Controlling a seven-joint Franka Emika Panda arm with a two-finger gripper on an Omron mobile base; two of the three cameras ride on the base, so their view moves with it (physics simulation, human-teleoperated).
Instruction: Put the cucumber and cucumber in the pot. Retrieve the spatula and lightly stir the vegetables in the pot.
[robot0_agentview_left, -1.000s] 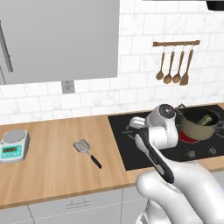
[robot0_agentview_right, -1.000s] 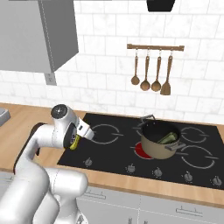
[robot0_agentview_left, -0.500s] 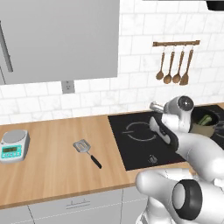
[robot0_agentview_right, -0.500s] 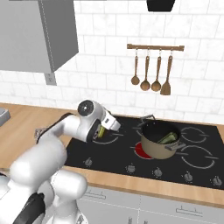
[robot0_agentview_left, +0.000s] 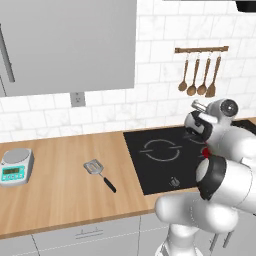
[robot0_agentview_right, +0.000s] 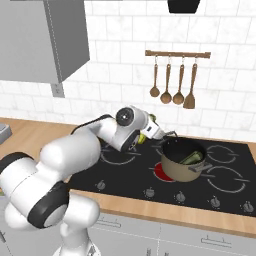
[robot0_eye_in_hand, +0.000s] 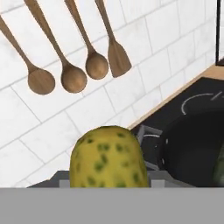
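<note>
My gripper (robot0_eye_in_hand: 109, 180) is shut on the yellow-green cucumber (robot0_eye_in_hand: 107, 158), which fills the lower middle of the hand view. In the right base view the gripper (robot0_agentview_right: 155, 131) hangs just left of the pot's rim, slightly above it. The tan pot (robot0_agentview_right: 182, 162) stands on the hob's front middle burner, and the dark green cucumber (robot0_agentview_right: 190, 158) lies inside it. The pot's dark inside (robot0_eye_in_hand: 192, 151) shows to the right of the held cucumber. The spatula (robot0_agentview_left: 99, 172), with its slotted metal head and black handle, lies on the wooden counter left of the hob.
Several wooden spoons and a turner (robot0_agentview_right: 173, 85) hang on a wall rail behind the hob (robot0_agentview_right: 225, 175). A small kitchen scale (robot0_agentview_left: 15, 167) stands at the counter's far left. A grey wall cabinet (robot0_agentview_left: 70, 45) hangs above the counter.
The arm has swung to the right across the hob with the yellow-green cucumber in its grip, ending at the pot's left rim. The pot and the spatula have not moved.
</note>
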